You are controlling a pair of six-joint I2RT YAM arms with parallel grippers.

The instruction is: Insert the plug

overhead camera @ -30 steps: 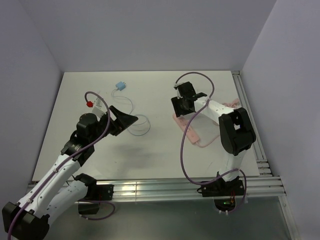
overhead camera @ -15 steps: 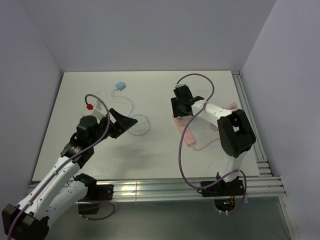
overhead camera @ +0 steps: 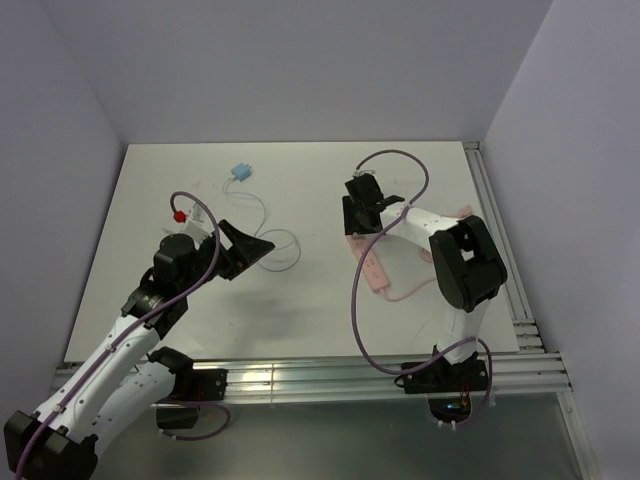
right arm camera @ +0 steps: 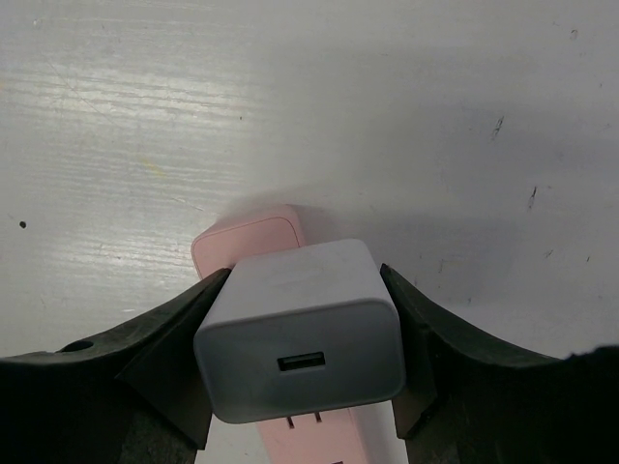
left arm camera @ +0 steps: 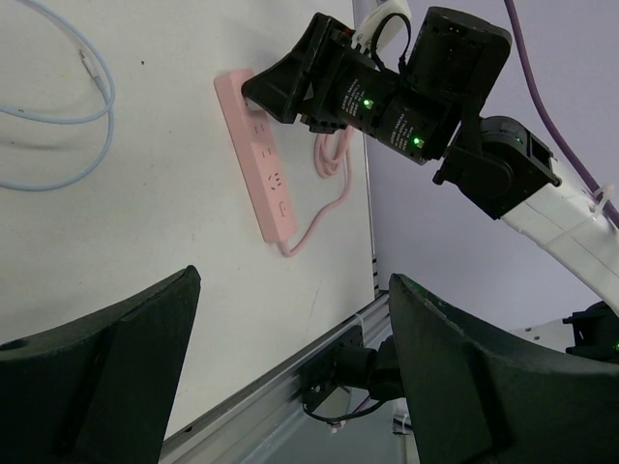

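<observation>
Plug [right arm camera: 300, 329]: where is it right now?

— In my right hand [overhead camera: 364, 208]. The fingers [right arm camera: 179, 372] are clenched on its two flat sides. It's a white charger block, with its USB port facing my wrist camera and its prongs pointing away, down toward the desk [overhead camera: 320, 170].

— And what is under it?

— The pink power strip [left arm camera: 263, 164]. I'm holding the plug at the strip's far end, the end away from its cord. I can't tell from here whether the prongs touch the strip, or whether they're seated in a socket.

— So which step are you on?

— The pickup is done, and I'm at the strip with the plug. Whether the insertion itself is made, I can't tell.

— What does the next move need?

— The left wrist view shows the other sockets lying further along the strip than the end I'm over. First I need to know whether the plug is in its socket. If it isn't, I press it straight in. Once it is, I open my fingers, leave it there and draw the hand straight back. The strip lies loose on the desk, so a slanted push or pull could skate it sideways.

— And your other hand?

— My left hand [overhead camera: 250, 243] is released, spread wide and holding nothing. It hangs well apart from the strip, near the pale blue cable [overhead camera: 280, 250].
</observation>
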